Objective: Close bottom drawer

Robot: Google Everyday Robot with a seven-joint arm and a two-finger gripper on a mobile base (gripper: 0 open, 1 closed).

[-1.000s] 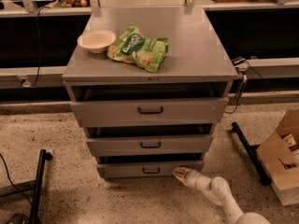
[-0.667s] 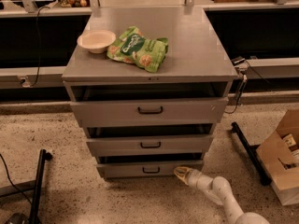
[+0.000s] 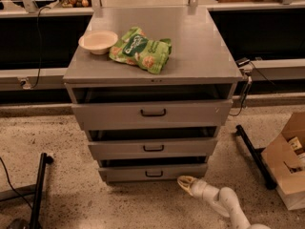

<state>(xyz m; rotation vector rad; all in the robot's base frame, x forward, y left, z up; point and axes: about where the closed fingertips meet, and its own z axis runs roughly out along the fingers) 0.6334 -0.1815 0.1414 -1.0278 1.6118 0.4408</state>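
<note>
The bottom drawer (image 3: 153, 172) is the lowest, narrowest grey drawer of the cabinet, with a small black bar handle (image 3: 154, 174) in the middle of its front. It stands slightly pulled out, a dark gap above it. The mid-width drawer (image 3: 152, 148) and the wide top drawer (image 3: 147, 113) above it also stand partly out. My gripper (image 3: 185, 182) is low near the floor, just in front of the bottom drawer's right part, on the white arm (image 3: 221, 202) coming from the lower right.
A beige bowl (image 3: 98, 41) and a green snack bag (image 3: 141, 49) lie on the cabinet top (image 3: 190, 46). A cardboard box (image 3: 286, 168) stands at the right, with a black bar (image 3: 252, 154) on the floor beside it. A black stand leg (image 3: 39, 187) is at the lower left.
My gripper has moved a little away from the bottom drawer's front. The drawers stand as before.
</note>
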